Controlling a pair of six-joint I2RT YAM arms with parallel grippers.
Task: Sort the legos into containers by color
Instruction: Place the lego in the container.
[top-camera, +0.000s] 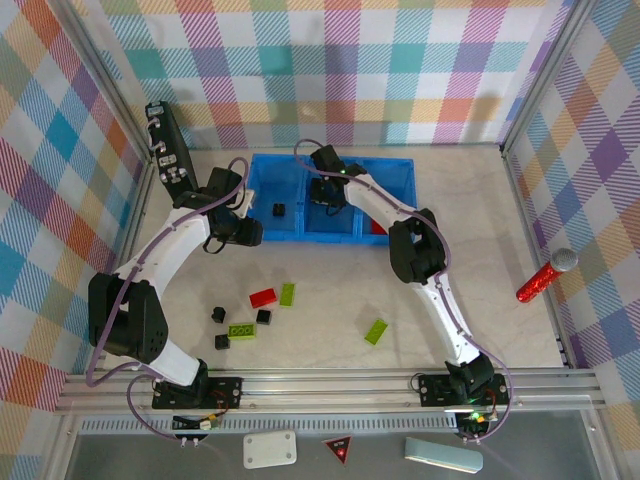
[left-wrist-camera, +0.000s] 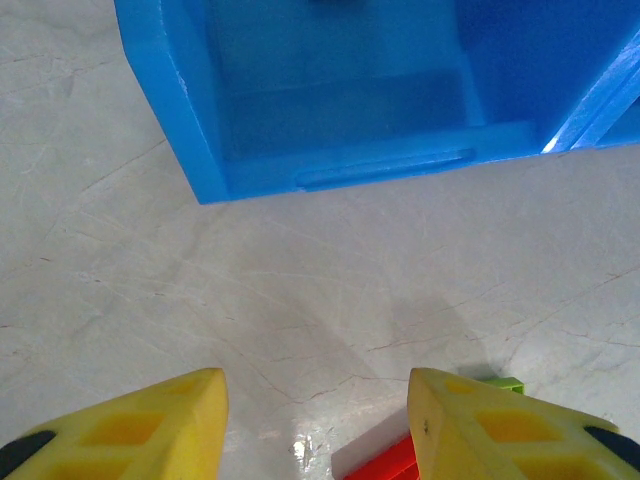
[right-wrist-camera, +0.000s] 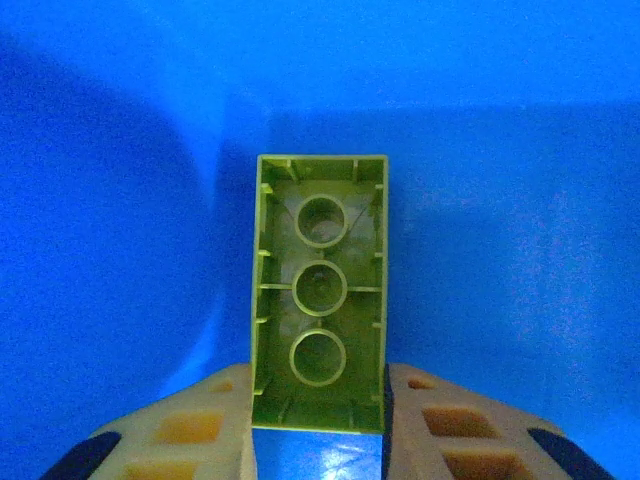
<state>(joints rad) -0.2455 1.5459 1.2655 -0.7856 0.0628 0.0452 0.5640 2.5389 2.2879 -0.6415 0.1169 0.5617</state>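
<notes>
We are pinching a lime-green lego (right-wrist-camera: 320, 290) in our right gripper (right-wrist-camera: 318, 400) over the middle compartment (top-camera: 332, 222) of the blue tray (top-camera: 400, 162); our left gripper (left-wrist-camera: 318, 420) is hovering spread and empty above the counter (left-wrist-camera: 450, 270).

Lime-green brick (right-wrist-camera: 320, 300), underside outward, over middle compartment of blue tray (top-camera: 275, 160); other legos (top-camera: 263, 297) loose nearby

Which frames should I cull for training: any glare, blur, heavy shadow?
Top external: sharp, table evenly lit. Left wrist: small tabletop glare spot at the left gripper. Right wrist: lime-green brick sharp, blue tray shadowed at left.
</notes>
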